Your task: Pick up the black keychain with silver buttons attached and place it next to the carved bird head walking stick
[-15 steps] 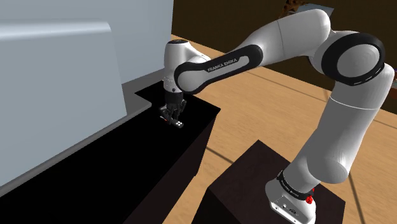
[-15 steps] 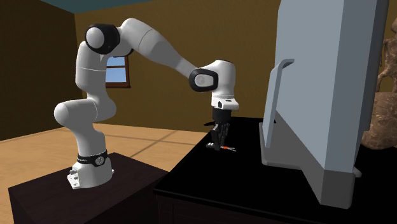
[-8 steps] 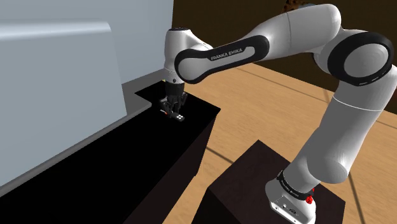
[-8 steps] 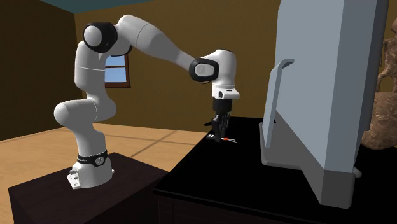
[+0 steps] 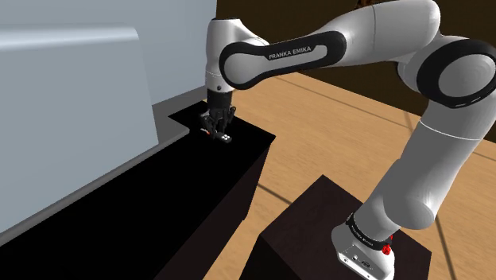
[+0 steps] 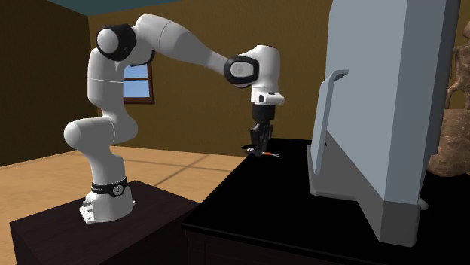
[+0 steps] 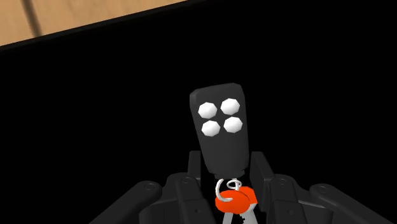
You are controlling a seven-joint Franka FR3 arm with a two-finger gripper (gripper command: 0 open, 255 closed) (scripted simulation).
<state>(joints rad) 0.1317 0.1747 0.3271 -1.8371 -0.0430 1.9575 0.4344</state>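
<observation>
**Clamped on the keychain**

Grasping a black rectangular keychain [image 7: 221,137] by its lower end, between the fingers of the all-black gripper [image 7: 226,168]. Pointing steeply down over a corner of the black tabletop [image 5: 238,171], hung from a high-arched white arm [image 5: 302,56]. Four pale round buttons [image 7: 207,109] up front; orange tag [image 7: 234,200] and silver ring [image 7: 228,186] behind.

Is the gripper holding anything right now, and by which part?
Yes: the gripper clasps the black keychain by the fob's end nearest the ring, away from its four white buttons.
</observation>
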